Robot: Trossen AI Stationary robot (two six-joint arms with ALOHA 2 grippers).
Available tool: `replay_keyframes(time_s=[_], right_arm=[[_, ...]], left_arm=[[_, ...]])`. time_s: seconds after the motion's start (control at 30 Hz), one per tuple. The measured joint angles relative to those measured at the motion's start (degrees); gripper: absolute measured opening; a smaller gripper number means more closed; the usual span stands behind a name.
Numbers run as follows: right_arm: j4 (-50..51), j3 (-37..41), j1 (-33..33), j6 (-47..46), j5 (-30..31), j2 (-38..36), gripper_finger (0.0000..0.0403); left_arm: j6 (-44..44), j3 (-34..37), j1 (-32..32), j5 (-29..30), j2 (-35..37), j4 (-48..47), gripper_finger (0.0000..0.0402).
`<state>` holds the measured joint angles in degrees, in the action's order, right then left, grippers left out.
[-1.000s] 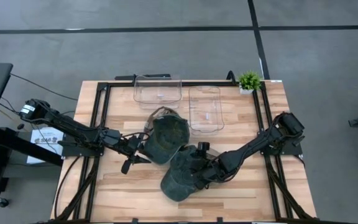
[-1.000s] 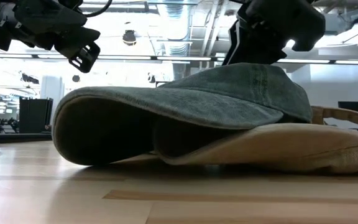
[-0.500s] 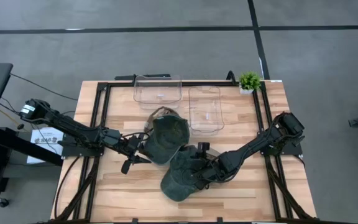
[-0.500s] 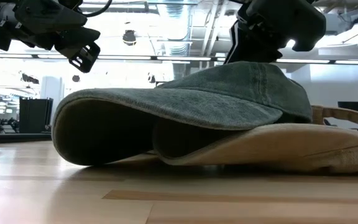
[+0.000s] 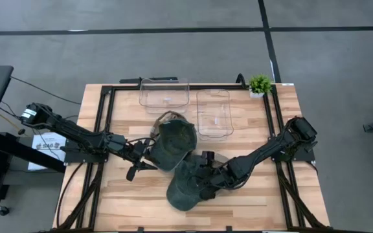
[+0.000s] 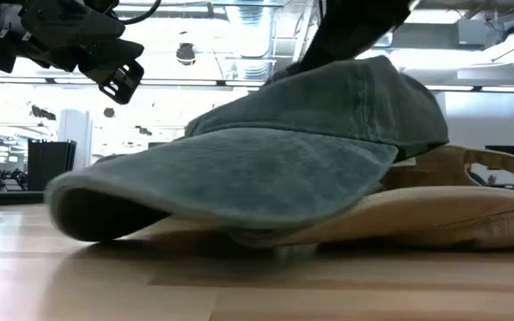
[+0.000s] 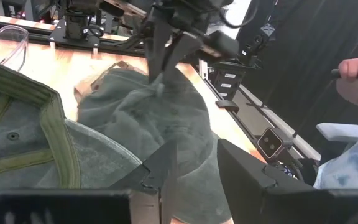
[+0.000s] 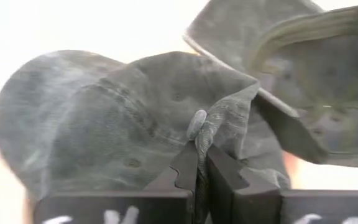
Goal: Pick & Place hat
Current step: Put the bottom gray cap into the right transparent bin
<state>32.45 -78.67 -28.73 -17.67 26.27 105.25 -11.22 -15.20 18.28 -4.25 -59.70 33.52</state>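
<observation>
A dark green hat (image 5: 185, 186) lies near the table's middle front, with my right gripper (image 5: 204, 172) shut on its crown. In the low view this hat (image 6: 266, 152) fills the picture, brim toward the camera. A second green hat (image 5: 175, 142) lies just behind it on the table, its inner band (image 7: 55, 134) showing. My left gripper (image 5: 140, 163) hovers open at the left of the second hat, above the table, touching nothing. My right gripper pinches a bunched fold of cloth on the hat's crown (image 8: 201, 129) between its two fingers. The fingers slant down at it from the table's right. The crown is drawn up into a peak below the fingers, and the brim's front (image 6: 96, 209) stays low at the table.
Two clear plastic containers (image 5: 164, 94) (image 5: 214, 114) stand at the back of the table, with a small potted plant (image 5: 259, 84) at the back right. Black frame rails (image 5: 106, 116) run along the table's sides. A person's hand (image 7: 356, 71) shows beyond the table.
My right gripper has shut on the near hat's crown and gathered the cloth into a fold. The crown has risen while the brim has tipped down and slid slightly toward the table's near left.
</observation>
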Motion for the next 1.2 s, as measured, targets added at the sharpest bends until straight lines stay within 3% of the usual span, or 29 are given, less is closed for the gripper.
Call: replay_keyframes(time_s=[0.3,0.57,1.2], right_arm=[[-1.6,-1.4,1.4,-7.1,-11.0,0.0,0.0003],[-10.6,-1.4,2.3,-7.8,-18.9,-0.4,0.0002],[-42.2,0.2,2.4,-2.7,-24.8,-2.2,0.0]], left_arm=[[0.2,0.0,0.0,0.0,0.0,0.0,0.0111],[0.4,0.0,0.0,0.0,0.0,0.0,0.0111],[0.4,0.0,0.0,0.0,0.0,0.1,0.0111]])
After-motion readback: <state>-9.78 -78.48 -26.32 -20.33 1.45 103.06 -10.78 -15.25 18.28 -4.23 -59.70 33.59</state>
